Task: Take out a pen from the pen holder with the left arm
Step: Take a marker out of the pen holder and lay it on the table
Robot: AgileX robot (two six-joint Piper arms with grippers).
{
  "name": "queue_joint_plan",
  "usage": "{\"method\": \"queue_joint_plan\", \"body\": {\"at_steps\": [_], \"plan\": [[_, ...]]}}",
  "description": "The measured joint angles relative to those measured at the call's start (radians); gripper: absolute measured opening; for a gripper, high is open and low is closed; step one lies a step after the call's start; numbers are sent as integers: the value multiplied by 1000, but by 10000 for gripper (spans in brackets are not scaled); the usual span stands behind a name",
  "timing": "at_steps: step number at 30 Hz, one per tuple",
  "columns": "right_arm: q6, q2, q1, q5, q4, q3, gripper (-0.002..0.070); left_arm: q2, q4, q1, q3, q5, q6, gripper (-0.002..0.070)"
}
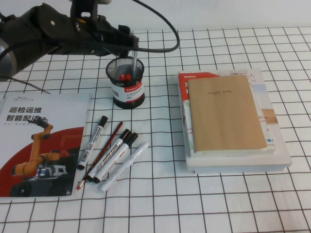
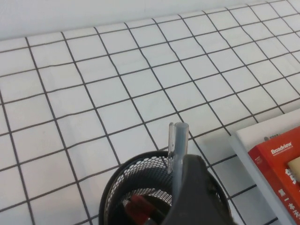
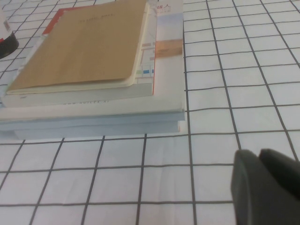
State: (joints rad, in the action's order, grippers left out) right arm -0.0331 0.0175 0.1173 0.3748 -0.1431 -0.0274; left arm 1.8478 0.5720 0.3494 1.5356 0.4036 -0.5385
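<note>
The clear pen (image 1: 133, 62) stands upright in the black mesh pen holder (image 1: 129, 87), its top poking well above the rim. The holder sits toward the back of the checked table (image 1: 204, 204), left of centre. Down inside the mesh there are a couple of red-tipped pens (image 1: 127, 76) as well.

The left gripper (image 1: 129, 41) is right over the holder, level with the top of that clear pen. From the wrist camera the pen (image 2: 180, 140) runs up right beside the dark gripper body (as close as it gets), but whether the gripper is grasping it or has let go, I cannot tell.

In front of the holder lies a loose fan of black-capped markers (image 1: 92, 142), with a thin red pencil (image 1: 103, 154) among them and a white pen (image 1: 124, 167) on the outer side. A brochure (image 1: 39, 141) with an orange robot arm printed on it lies flat to their left.

Over on the right is a stack of books (image 1: 238, 162) with a tan notebook (image 1: 226, 114) on top.

The right gripper (image 3: 260, 155) is low over bare cloth, just in front of that stack, and it's clenched, holding nothing.
</note>
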Motion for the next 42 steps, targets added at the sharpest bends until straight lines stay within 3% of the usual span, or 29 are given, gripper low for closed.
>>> {"method": "queue_joint_plan", "body": {"at_steps": [17, 42], "plan": [[0, 0, 0, 0, 0, 0, -14, 228, -17, 18, 257, 38, -30, 403], [0, 0, 0, 0, 0, 0, -14, 343, -15, 18, 310, -47, -33, 403]]}}
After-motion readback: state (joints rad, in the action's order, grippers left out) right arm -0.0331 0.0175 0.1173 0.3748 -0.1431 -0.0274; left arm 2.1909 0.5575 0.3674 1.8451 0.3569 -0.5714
